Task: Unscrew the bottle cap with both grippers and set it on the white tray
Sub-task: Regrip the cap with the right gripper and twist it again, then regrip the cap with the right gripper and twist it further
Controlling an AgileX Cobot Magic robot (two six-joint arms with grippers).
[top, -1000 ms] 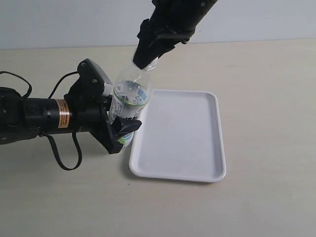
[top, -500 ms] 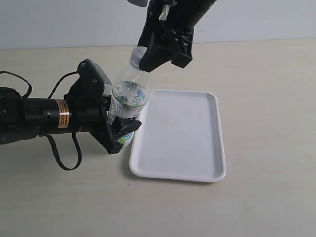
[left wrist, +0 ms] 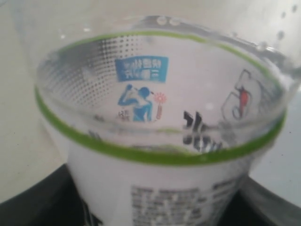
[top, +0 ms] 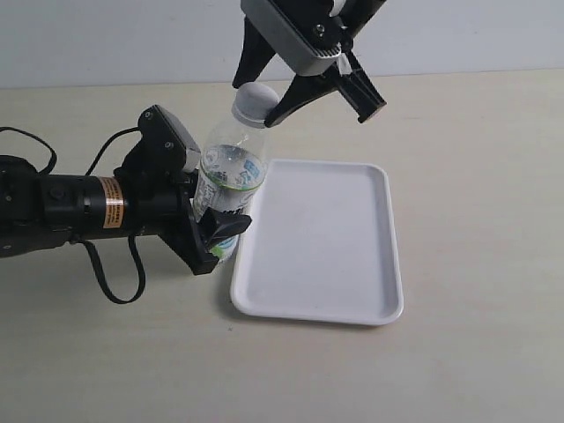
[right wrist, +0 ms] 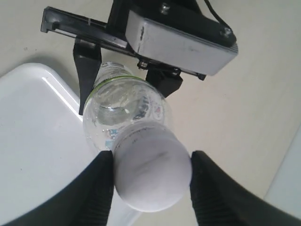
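Observation:
The clear bottle [top: 231,172] with its green-and-white label leans over the left edge of the white tray [top: 352,264]. My left gripper [top: 210,211] is shut on its lower body; in the left wrist view the bottle [left wrist: 160,94] fills the frame and black fingers [left wrist: 28,209] show at its base. The white bottle cap [top: 255,99] sits on the neck. My right gripper [top: 255,104] comes down from above, and its two black fingers press the cap's opposite sides. Seen from the right wrist, the cap [right wrist: 153,174] lies between the gripper [right wrist: 151,154] fingers.
The tray [right wrist: 33,132] has nothing on it and lies right of the bottle on a beige table. The left arm's black body with an orange label [top: 110,203] and loose cables lies across the table's left side. A pale wall runs along the back.
My right gripper has turned about the bottle's neck, its grey plate swinging into view and the cap's top becoming visible. The bottle and left gripper have stayed put.

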